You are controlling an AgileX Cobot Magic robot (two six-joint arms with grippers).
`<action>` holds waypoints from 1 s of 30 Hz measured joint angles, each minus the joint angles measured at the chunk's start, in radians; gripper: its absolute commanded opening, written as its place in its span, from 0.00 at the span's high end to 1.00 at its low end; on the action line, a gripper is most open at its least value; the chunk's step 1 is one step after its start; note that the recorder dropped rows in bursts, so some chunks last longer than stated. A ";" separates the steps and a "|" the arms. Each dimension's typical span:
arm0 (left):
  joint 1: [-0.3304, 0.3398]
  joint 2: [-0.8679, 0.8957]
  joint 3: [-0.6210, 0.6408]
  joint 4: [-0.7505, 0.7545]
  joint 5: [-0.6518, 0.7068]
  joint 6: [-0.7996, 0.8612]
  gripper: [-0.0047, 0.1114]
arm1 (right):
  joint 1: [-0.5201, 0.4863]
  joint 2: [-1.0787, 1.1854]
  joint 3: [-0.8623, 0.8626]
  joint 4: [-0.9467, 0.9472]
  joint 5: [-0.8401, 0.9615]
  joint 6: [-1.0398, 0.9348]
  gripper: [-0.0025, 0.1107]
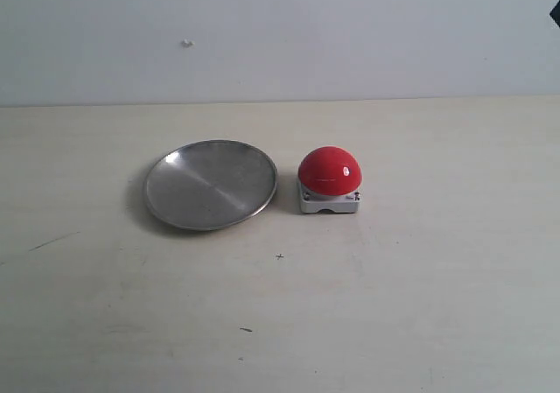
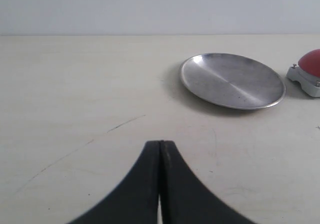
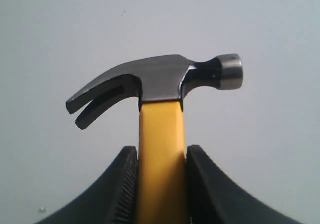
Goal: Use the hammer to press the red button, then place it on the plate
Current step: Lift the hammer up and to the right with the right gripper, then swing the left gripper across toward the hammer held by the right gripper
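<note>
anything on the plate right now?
Nothing: the plate shows only bare brushed metal in the exterior and left wrist views. The hammer is clamped in the right gripper, outside the exterior view. Whatever lies under the plate is covered.

exterior and low left wrist views share the plate point(image 1: 210, 185) and red button point(image 1: 330, 170).

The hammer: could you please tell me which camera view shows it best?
The right wrist view: the hammer fills the frame, dark head and claw clear, its yellow handle clamped between the fingers of the right gripper. The exterior and left wrist views show none of it.
</note>
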 measured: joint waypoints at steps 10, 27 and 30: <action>0.000 0.000 0.002 -0.055 -0.081 0.088 0.96 | 0.000 0.000 0.010 -0.122 -0.012 0.104 0.98; 0.000 0.006 -0.019 -0.234 -0.503 -0.480 0.96 | 0.000 0.000 0.010 -0.188 0.012 0.164 0.98; -0.045 0.114 -0.062 0.236 -0.583 -0.881 0.96 | 0.000 0.000 0.010 -0.207 -0.004 0.216 0.98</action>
